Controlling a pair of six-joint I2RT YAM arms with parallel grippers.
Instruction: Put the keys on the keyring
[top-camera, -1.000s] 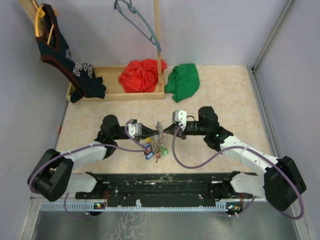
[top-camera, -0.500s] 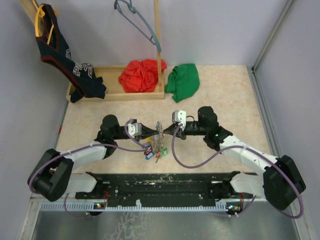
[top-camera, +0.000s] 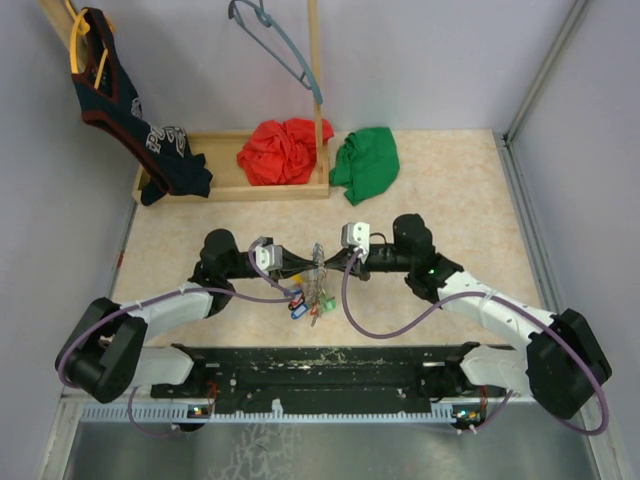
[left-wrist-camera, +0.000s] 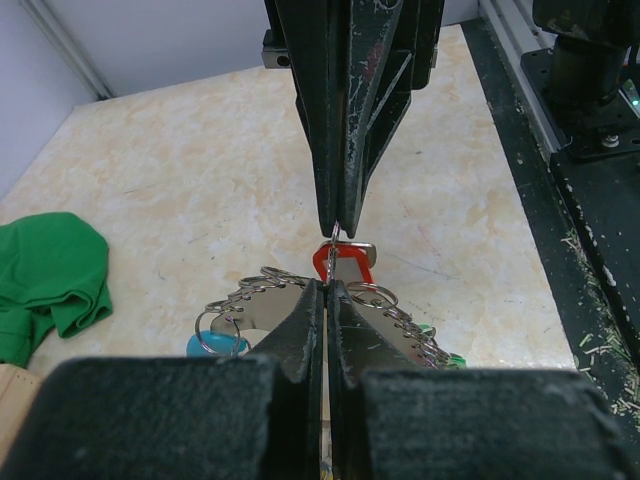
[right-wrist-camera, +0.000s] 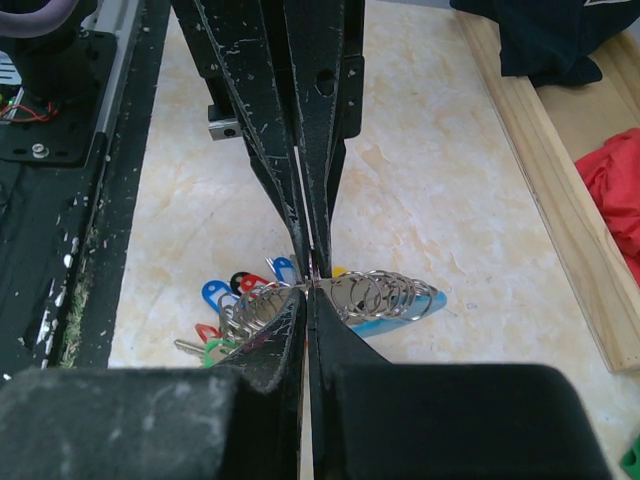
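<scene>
The keyring hangs between my two grippers above the middle of the table, a metal loop strung with several small split rings and a light blue part. The keys, with blue, red and green tags, dangle from it down to the tabletop. My left gripper is shut on the ring's wire from the left. Tip to tip with it, my right gripper is shut on the ring from the right. A red tag shows just below the right gripper's tips in the left wrist view.
A wooden tray at the back holds a red cloth. A green cloth lies beside it. A dark garment hangs at the back left, a blue-grey hanger on a wooden post. The black base rail runs along the near edge.
The right arm has shifted slightly to the left, towards the left gripper. Both grippers stay shut on the ring and the keys hang as before.
</scene>
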